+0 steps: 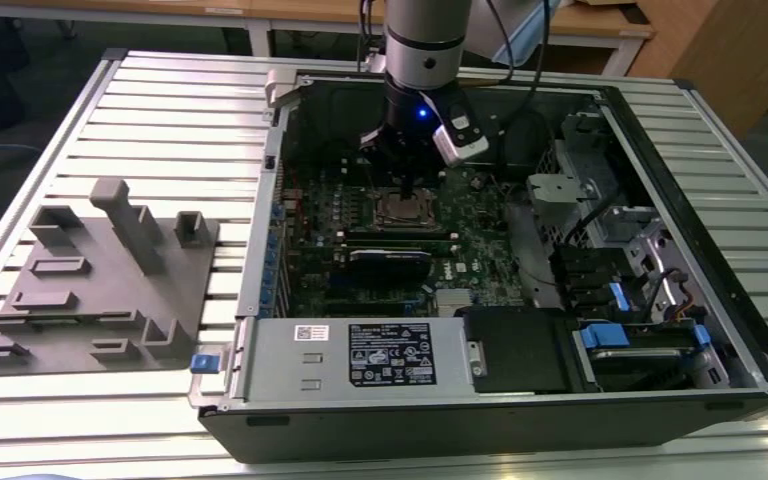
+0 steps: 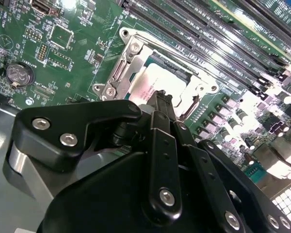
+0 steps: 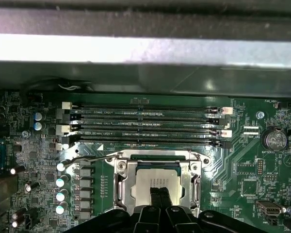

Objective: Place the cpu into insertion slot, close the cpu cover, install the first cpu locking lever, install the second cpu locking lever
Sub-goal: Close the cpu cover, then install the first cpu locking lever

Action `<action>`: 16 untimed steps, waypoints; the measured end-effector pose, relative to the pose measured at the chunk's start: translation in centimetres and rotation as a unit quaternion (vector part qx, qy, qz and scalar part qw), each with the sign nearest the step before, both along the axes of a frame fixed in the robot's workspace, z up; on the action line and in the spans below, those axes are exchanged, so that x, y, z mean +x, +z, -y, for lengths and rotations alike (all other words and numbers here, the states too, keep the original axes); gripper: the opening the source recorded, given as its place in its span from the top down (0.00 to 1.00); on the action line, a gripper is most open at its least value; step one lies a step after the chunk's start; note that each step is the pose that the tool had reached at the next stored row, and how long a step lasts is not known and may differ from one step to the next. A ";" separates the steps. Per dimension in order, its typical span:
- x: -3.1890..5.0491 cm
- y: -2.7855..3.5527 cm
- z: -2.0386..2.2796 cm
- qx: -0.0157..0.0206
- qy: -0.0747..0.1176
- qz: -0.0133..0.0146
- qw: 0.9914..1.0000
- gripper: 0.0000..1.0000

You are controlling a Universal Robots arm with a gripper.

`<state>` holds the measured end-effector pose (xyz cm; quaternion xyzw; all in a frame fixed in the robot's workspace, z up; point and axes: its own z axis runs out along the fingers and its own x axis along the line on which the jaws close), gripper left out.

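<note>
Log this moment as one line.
gripper: shut, tips at chip | chip: lying flat in socket | board: green, inside open computer case

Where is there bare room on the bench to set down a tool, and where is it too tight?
Bare ribbed metal table lies beyond the grey moulded fixture tray, and there is a strip nearer the camera. Crowded: inside the open black computer case, where the black gripper hangs over the silvery square cpu.
</note>
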<state>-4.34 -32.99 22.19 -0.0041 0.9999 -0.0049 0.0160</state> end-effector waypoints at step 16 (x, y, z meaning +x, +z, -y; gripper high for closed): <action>-0.01 0.23 0.05 0.000 0.000 0.000 1.000 0.89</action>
